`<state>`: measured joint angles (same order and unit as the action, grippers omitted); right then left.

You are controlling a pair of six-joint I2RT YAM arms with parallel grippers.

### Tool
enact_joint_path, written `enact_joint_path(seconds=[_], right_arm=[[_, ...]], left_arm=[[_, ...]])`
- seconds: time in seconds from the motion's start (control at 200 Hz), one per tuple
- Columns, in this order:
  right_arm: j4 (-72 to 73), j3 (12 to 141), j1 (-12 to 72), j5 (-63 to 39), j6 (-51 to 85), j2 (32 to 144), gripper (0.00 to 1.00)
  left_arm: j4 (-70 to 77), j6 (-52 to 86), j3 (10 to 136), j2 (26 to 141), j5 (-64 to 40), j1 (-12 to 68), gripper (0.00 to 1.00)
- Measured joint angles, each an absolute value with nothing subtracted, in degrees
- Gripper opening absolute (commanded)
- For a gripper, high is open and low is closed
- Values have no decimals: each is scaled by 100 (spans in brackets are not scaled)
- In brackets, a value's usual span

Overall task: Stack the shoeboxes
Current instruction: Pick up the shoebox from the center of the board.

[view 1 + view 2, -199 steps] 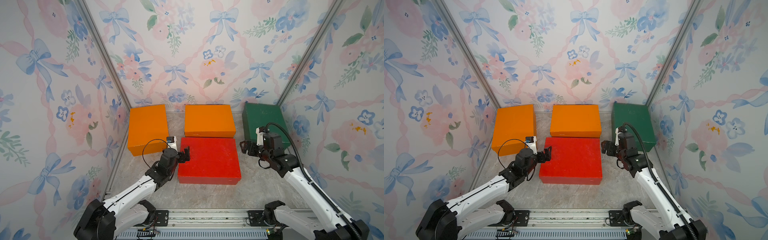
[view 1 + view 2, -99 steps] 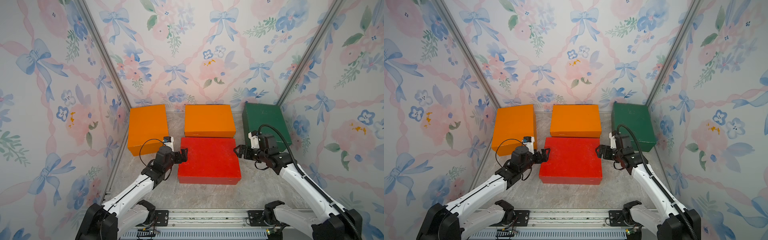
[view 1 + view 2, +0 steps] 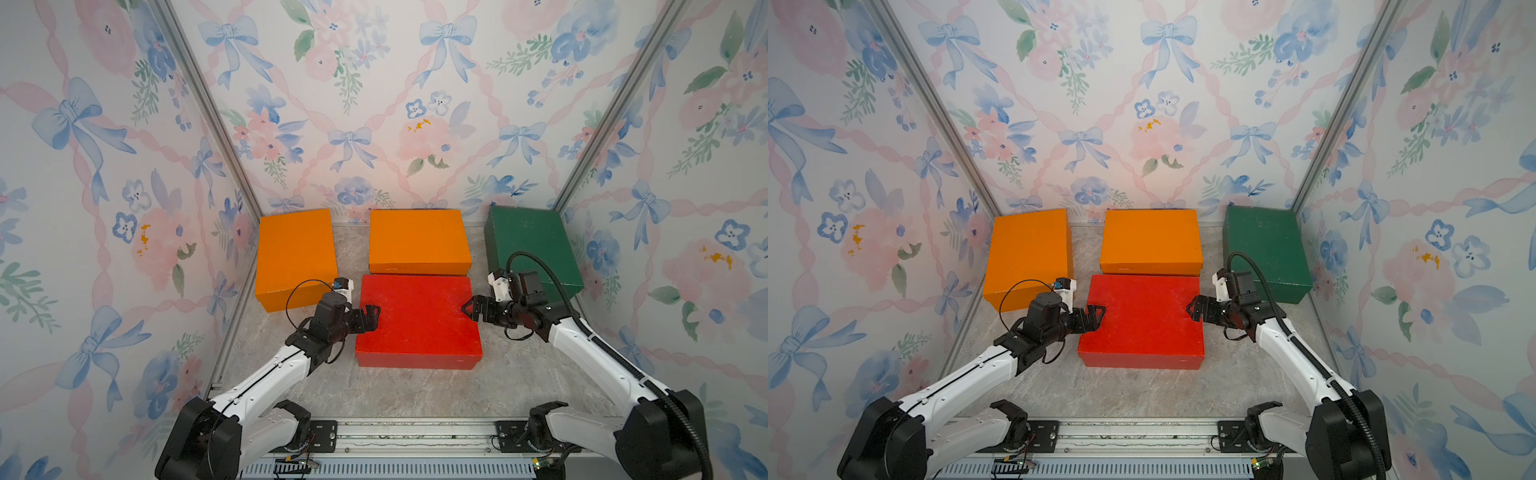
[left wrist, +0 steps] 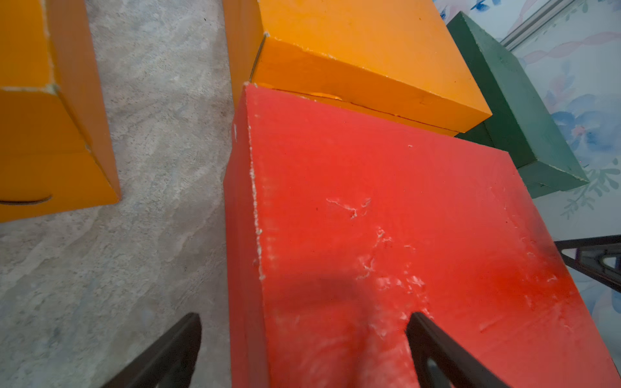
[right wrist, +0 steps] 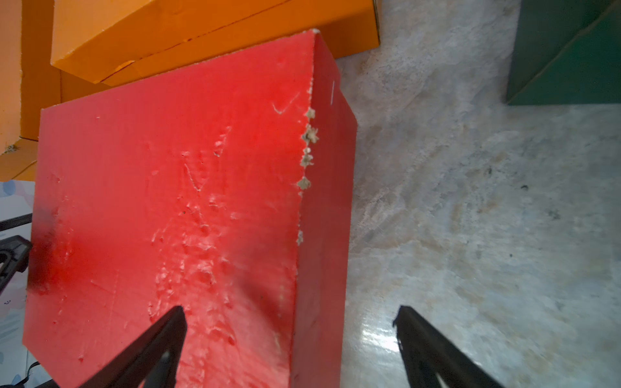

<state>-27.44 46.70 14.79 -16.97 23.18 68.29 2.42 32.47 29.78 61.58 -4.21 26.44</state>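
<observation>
- The red shoebox (image 3: 417, 320) lay flat on the grey table (image 3: 415, 386), lid up, and nothing was stacked on it.
- One orange shoebox (image 3: 417, 241) sat directly behind the red shoebox, their long sides seemingly touching.
- The other orange shoebox (image 3: 295, 257) stood behind and to the left of the red shoebox, with a strip of table between them.
- The green shoebox (image 3: 530, 245) stood behind and to the right of the red shoebox, also apart from it.
- The left arm (image 3: 270, 374) stretched low and forward, its wrist turned in toward the red shoebox's left end.
- The left jaws were spread wide and held nothing. In the left wrist view they straddled that end's top edge, one finger (image 4: 437, 352) over the lid and the other (image 4: 168, 352) outside the wall.
- The right arm (image 3: 594, 357) mirrored this pose, reaching in to the red shoebox's right end.
- The right jaws also stood released and empty, one finger (image 5: 151, 349) above the lid and the other (image 5: 430, 349) out over the table.
- Whether any finger touched the red shoebox could not be told.
</observation>
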Motion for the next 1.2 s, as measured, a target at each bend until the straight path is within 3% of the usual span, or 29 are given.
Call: enact_joint_path(seconds=[0.405, 1.2], right_arm=[[-2449, 4355, 1461, -2128, 2536, 6910, 100], [-2021, 4141, 1625, -2318, 2718, 7050, 92]], left_arm=[[137, 3459, 2899, 5913, -552, 2644, 98], [106, 3627, 2749, 5865, -655, 2862, 96]])
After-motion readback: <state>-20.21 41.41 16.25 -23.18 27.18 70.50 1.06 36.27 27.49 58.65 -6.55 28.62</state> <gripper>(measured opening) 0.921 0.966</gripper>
